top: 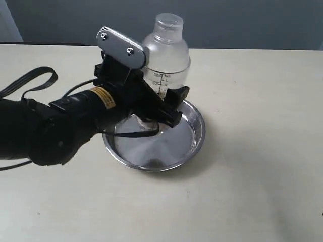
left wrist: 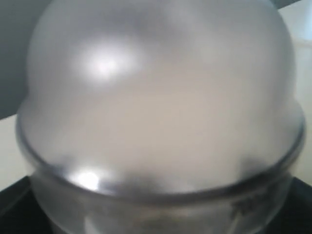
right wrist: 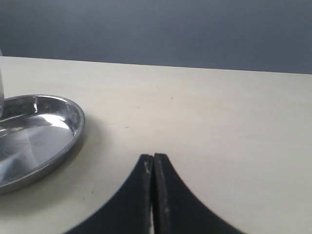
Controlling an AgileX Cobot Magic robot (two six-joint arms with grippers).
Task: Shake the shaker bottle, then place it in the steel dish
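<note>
Over steel dish | shaker bottle upright | left jaws clamping it

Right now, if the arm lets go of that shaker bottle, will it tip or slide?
The shaker bottle is clear plastic, mostly empty, so probably light. It is tall and widest up high, so it might tip. The steel dish is shiny and smooth, so it could slide.
</note>
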